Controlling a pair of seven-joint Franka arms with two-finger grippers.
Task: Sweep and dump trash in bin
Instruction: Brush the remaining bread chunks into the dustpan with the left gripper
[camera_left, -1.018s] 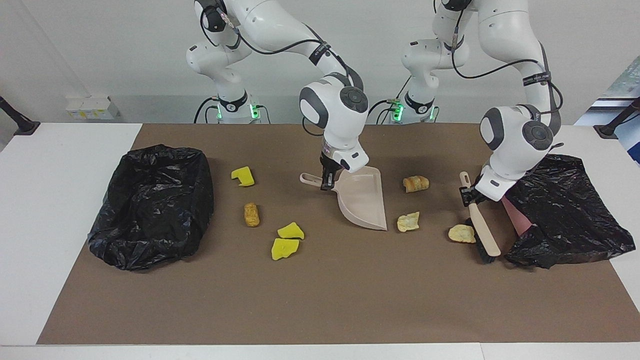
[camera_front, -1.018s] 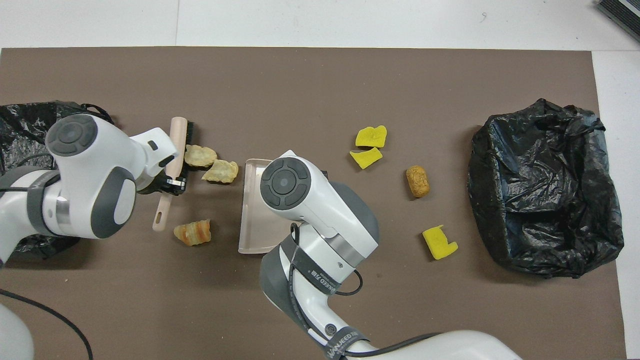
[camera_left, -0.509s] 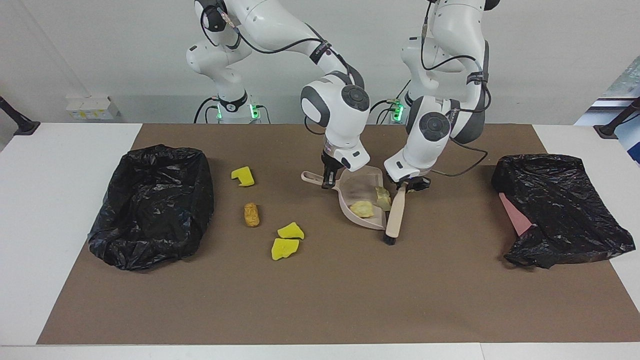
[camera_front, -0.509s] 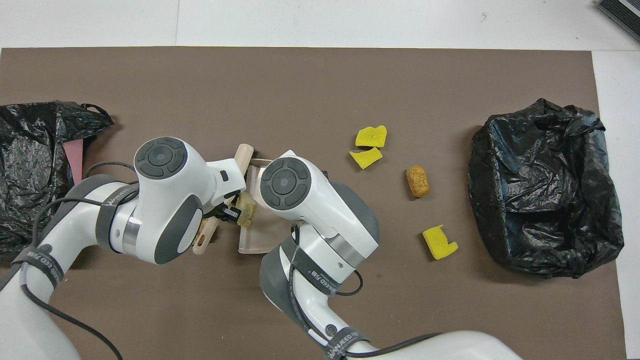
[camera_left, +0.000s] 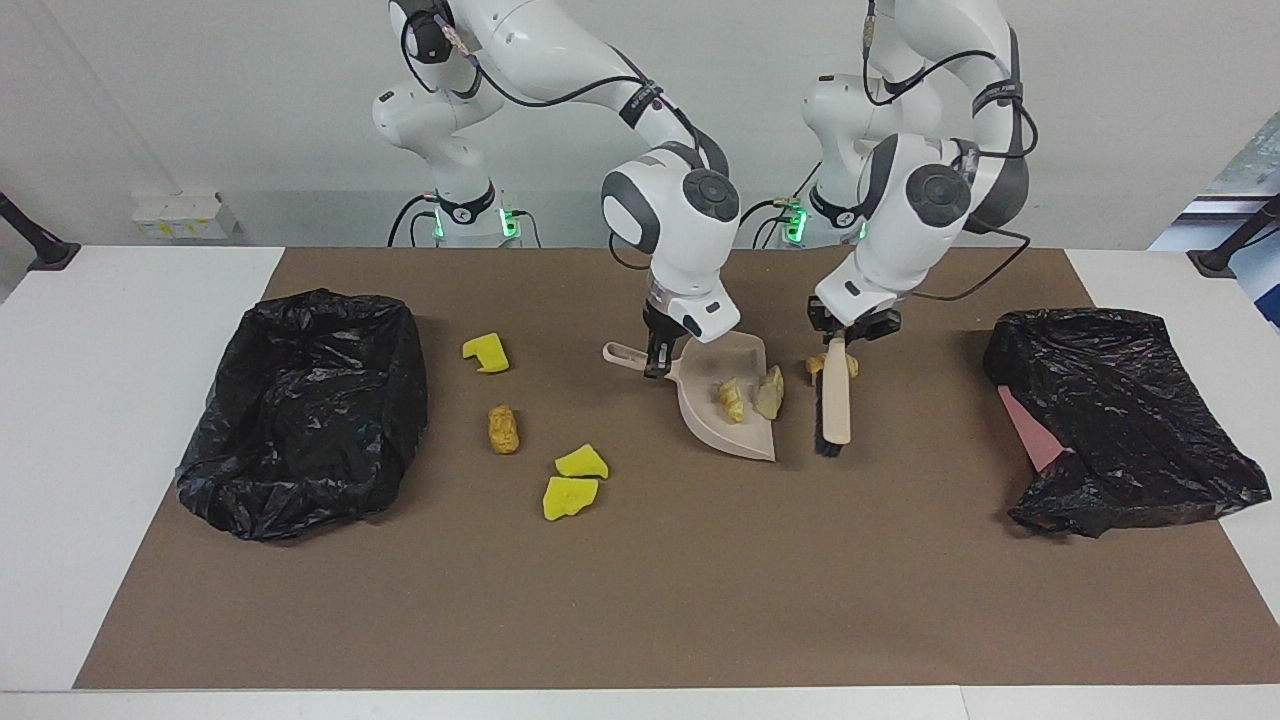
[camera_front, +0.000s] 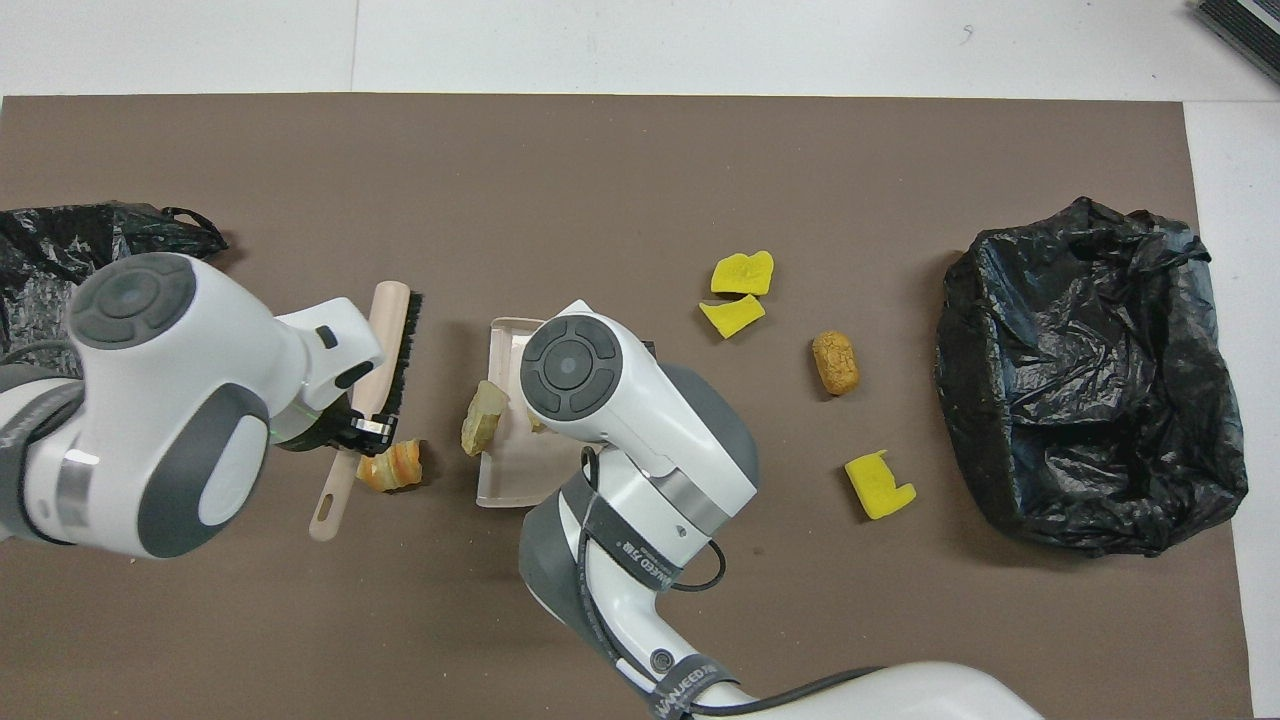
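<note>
My right gripper (camera_left: 655, 365) is shut on the handle of the beige dustpan (camera_left: 725, 415), which rests on the mat; in the overhead view my arm hides this gripper. Two tan trash lumps (camera_left: 733, 398) (camera_left: 770, 392) lie in the pan, and one of them (camera_front: 482, 418) sits at its open edge. My left gripper (camera_left: 838, 345) (camera_front: 360, 428) is shut on the beige brush (camera_left: 833, 405) (camera_front: 385, 350), held beside the pan's mouth. A third bread lump (camera_front: 392, 467) lies by the brush handle. Yellow chunks (camera_left: 485, 352) (camera_left: 581, 462) (camera_left: 568, 497) and a brown nugget (camera_left: 503, 428) lie between pan and bin (camera_left: 305, 410).
The open black-lined bin (camera_front: 1090, 375) stands at the right arm's end of the brown mat. A crumpled black bag (camera_left: 1120, 420) with something pink (camera_left: 1030, 430) in it lies at the left arm's end.
My left gripper swept the brush from the left arm's end to the dustpan, pushing two tan lumps in, then drew back a little. The dustpan and right gripper stayed put.
</note>
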